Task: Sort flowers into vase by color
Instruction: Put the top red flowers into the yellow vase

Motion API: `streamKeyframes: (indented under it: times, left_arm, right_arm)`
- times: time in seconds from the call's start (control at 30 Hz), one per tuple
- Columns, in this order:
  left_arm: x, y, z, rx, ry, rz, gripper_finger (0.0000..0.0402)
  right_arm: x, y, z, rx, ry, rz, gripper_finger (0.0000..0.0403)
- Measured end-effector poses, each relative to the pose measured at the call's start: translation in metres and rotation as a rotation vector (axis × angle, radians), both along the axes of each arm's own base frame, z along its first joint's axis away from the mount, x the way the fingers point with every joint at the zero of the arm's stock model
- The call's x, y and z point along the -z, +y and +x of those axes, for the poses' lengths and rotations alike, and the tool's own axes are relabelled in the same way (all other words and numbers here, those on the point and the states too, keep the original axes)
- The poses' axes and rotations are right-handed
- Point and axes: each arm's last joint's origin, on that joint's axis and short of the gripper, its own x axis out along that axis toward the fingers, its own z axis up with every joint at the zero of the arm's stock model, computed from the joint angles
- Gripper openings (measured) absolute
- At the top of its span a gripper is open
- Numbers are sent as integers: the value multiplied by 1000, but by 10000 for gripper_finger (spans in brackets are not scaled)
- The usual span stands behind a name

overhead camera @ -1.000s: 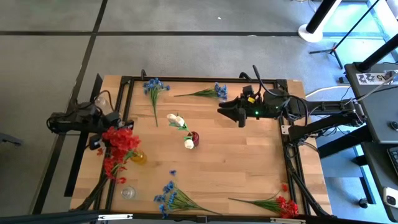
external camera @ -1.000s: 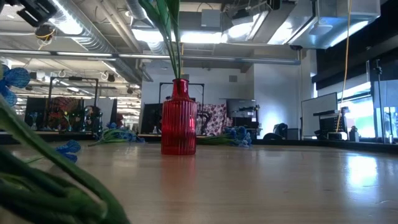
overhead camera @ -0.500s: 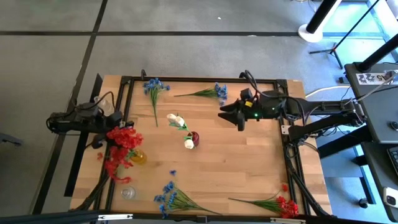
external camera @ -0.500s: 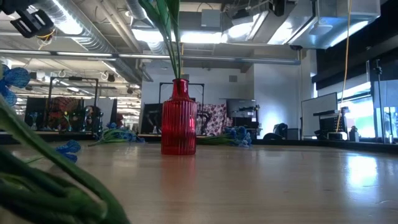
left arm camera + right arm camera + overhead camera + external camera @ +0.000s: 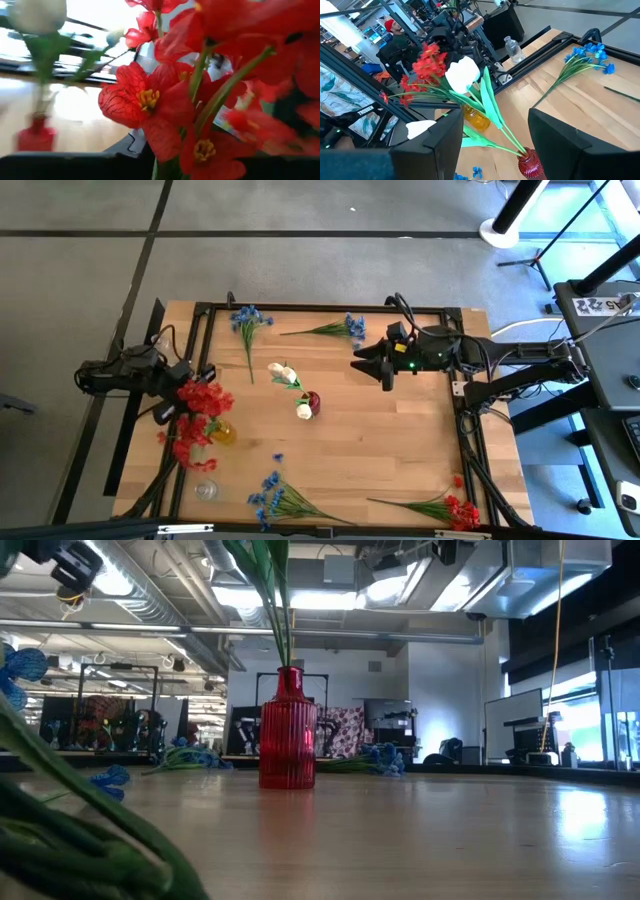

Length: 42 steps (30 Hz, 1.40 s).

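My left gripper [image 5: 183,392] is at the table's left edge, above the yellow vase [image 5: 222,432], with a bunch of red flowers [image 5: 203,398] at its fingers; their blooms fill the left wrist view [image 5: 150,100]. More red blooms [image 5: 185,448] hang beside the yellow vase. The red vase [image 5: 313,402] stands mid-table with white flowers [image 5: 283,370] stuck in its neck by their stems. My right gripper [image 5: 385,372] hovers open and empty right of the red vase, its fingers wide apart in the right wrist view [image 5: 492,150]. My left gripper is part open at the red flowers' green stems [image 5: 167,167], which run down to the fingers. The blooms hide the place of contact. The bunch stands in the yellow vase, with its blooms spreading out beyond the fingers.
Blue sprigs lie at the far edge [image 5: 248,320] [image 5: 340,328] and the near edge [image 5: 280,500]. A red sprig [image 5: 450,508] lies at the near right corner. A small clear vase [image 5: 206,490] stands near the near left corner. A person [image 5: 395,30] sits beyond the table.
My left gripper has shifted a little toward the table's right with the red bunch. In the low view it dips and then rises again. My right arm has stayed almost still.
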Motion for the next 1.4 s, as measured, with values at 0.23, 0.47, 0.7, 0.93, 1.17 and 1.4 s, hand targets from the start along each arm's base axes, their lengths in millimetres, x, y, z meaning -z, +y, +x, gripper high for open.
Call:
streamKeyframes:
  times: [0.23,0.47,0.7,0.93,1.17,1.4]
  left_arm:
    - [2,3,1,-100,31,-21,139]
    - [3,1,1,-32,37,-3,186]
    - [-13,1,-4,-17,145,4,198]
    - [-26,0,3,-15,374,68,198]
    - [-50,0,5,0,525,88,199]
    - [-79,0,-4,3,567,39,199]
  right_arm:
    - [0,0,0,0,0,1,222]
    - [0,0,0,0,0,2,222]
    - [1,0,0,1,6,2,222]
    - [2,0,0,2,18,1,222]
    - [3,0,-1,2,27,1,222]
    - [3,0,-1,3,28,0,222]
